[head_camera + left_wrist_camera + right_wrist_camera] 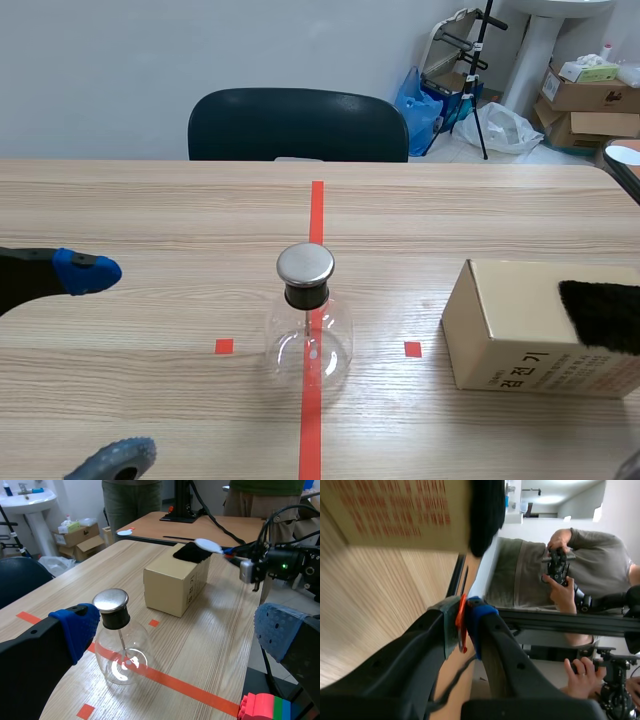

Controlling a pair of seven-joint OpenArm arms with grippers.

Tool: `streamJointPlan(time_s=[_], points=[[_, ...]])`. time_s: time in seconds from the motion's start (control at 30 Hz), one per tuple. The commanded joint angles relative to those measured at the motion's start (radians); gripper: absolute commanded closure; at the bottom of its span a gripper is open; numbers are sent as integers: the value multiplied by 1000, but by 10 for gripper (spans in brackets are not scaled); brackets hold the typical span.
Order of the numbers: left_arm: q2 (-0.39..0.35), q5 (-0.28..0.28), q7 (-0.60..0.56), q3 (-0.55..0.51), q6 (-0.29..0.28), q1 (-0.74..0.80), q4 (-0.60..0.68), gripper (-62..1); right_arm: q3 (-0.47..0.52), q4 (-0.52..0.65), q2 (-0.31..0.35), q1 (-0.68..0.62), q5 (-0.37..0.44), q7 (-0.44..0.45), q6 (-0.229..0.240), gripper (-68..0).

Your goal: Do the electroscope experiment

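Note:
The electroscope (307, 322), a clear round flask with a black neck and a metal cap, stands on the red tape line at the table's middle; it also shows in the left wrist view (120, 647). My left gripper (177, 630) is open beside the electroscope, blue pads wide apart (88, 272). A cardboard box (530, 330) sits at the right with a black fur pad (602, 314) on top. My right gripper (462, 614) is shut on a thin stick (462, 625), orange-red where held. Its white flat end (207, 544) is held off the fur (191, 553), to the side of it.
A dark chair (297, 125) stands behind the table's far edge. Cartons and a tripod (478, 70) are at the back right. A second table (200, 527) and standing persons (555, 570) lie beyond the box. Coloured bricks (265, 707) sit under my left gripper.

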Motion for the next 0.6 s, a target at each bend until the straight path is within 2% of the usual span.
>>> streamJointPlan(time_s=[0.0, 0.03, 0.07, 0.1, 0.17, 0.2, 0.23, 0.3, 0.33, 0.37, 0.43, 0.47, 0.5, 0.57], points=[[0, -13, -10, 7, -1, -8, 5, -623, 0, 6, 22, 2, -25, 219, -55, -9], [0, -13, -10, 7, -1, -9, 5, -623, 0, 6, 21, 2, -21, 309, -55, -9], [0, -13, -8, 7, -1, -10, 5, -623, 0, 6, 18, 2, -10, 332, -55, -9], [0, -13, -5, 7, -1, -11, 5, -623, 2, 6, 13, -2, 8, 275, -55, -9], [0, -13, -3, 7, -1, -12, 5, -623, 13, 6, 8, -5, -5, 92, -55, -9], [0, -13, -3, 7, -1, -12, 5, -623, 16, 6, 8, -5, -28, 84, -55, -9], [0, -13, -3, 7, -1, -12, 5, -623, 16, 6, 10, -3, -48, 150, -55, -9], [0, -13, -3, 7, -1, -12, 5, -623, 16, 6, 11, 5, -50, 337, -55, -9], [0, -13, -3, 7, -1, -12, 5, -623, 16, 6, 9, 7, -49, 358, -55, -9], [0, -13, -2, 7, -1, -12, 5, -623, 16, 6, 7, 6, -42, 312, -55, -9], [0, -13, -3, 7, -1, -12, 5, -623, 16, 6, 8, 1, -40, 169, -55, -9], [0, -13, -2, 7, -1, -12, 5, -623, 18, 5, 8, 1, -48, 153, -55, -9], [0, -13, -2, 7, -1, -12, 5, -623, 19, 5, 8, 2, -60, 190, -55, -9], [0, -13, -2, 7, -1, -12, 5, -623, 18, 6, 8, 10, -64, 336, -55, -9]])
